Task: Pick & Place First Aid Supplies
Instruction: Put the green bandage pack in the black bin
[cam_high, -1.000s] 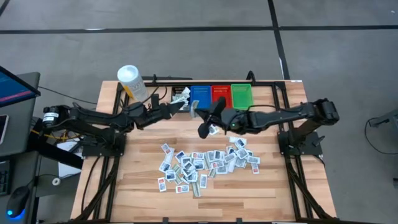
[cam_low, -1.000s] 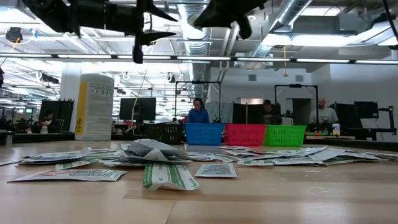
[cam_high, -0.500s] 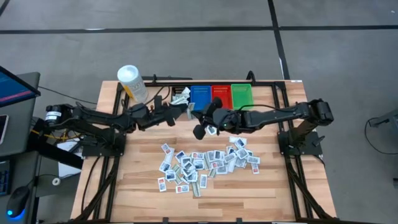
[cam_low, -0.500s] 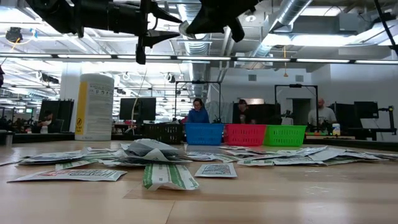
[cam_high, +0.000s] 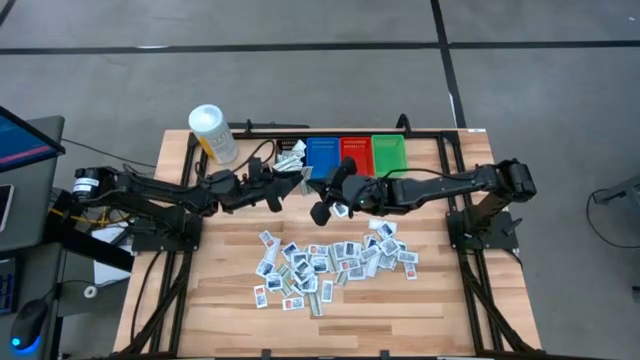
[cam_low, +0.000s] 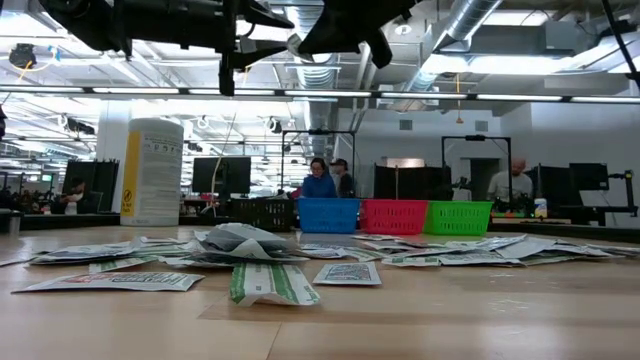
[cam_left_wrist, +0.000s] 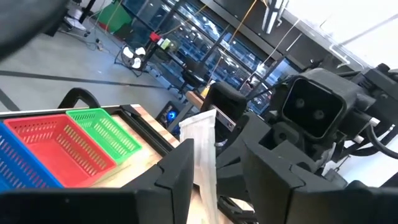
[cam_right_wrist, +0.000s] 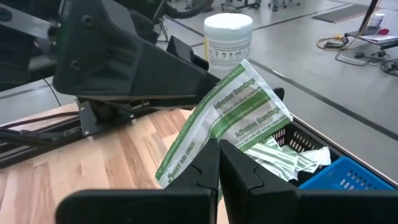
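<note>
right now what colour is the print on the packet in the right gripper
Green on white, clearest in the right wrist view: packet pinched in the right gripper.

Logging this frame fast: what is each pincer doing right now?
Left pincer: part open at the packet in the right pincer.
Right pincer: shut on a green-striped adhesive bandage packet.

Green-striped packet (cam_right_wrist: 233, 121) — "Adhesive Bandage" twice, "First Aid" lower.

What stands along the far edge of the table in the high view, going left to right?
White tub → black bin holding green-and-white packets → blue bin → red bin → green bin.
</note>
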